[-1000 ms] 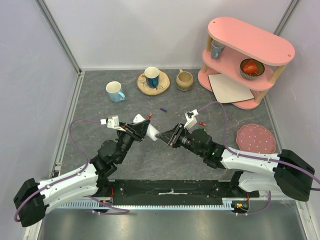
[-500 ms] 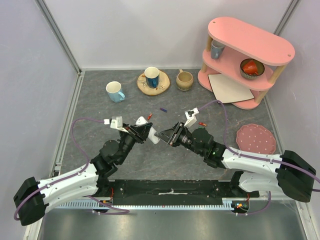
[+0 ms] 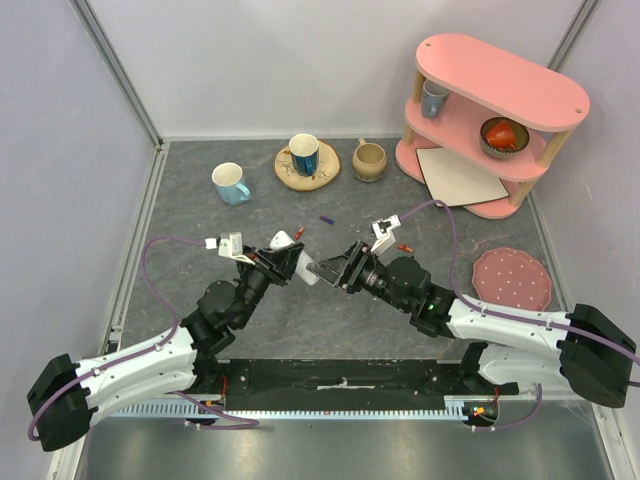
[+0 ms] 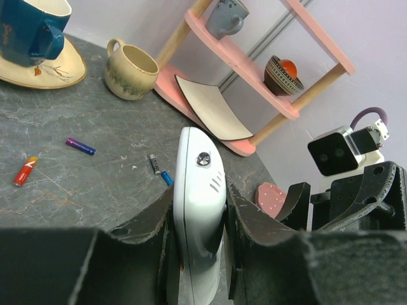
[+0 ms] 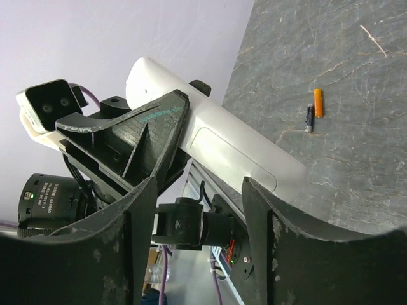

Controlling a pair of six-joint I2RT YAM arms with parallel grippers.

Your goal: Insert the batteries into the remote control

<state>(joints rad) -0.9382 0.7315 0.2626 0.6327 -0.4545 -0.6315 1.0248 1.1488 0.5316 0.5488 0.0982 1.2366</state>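
White plastic shows from overhead: the remote control (image 3: 283, 240) sits clamped in my left pincer (image 3: 285, 260), tilted up off the table (image 3: 180, 220), its lower end reaching toward my right pincer (image 3: 330, 270). A red battery (image 3: 299, 231) and a blue-purple battery (image 3: 326, 218) lie on the table beyond both pincers.

From my left wrist, my fingers press both long edges of the remote, closed firmly on it.

From my right wrist, my fingers stand apart with the remote lying crosswise just ahead of them. Whether they touch it I cannot tell.
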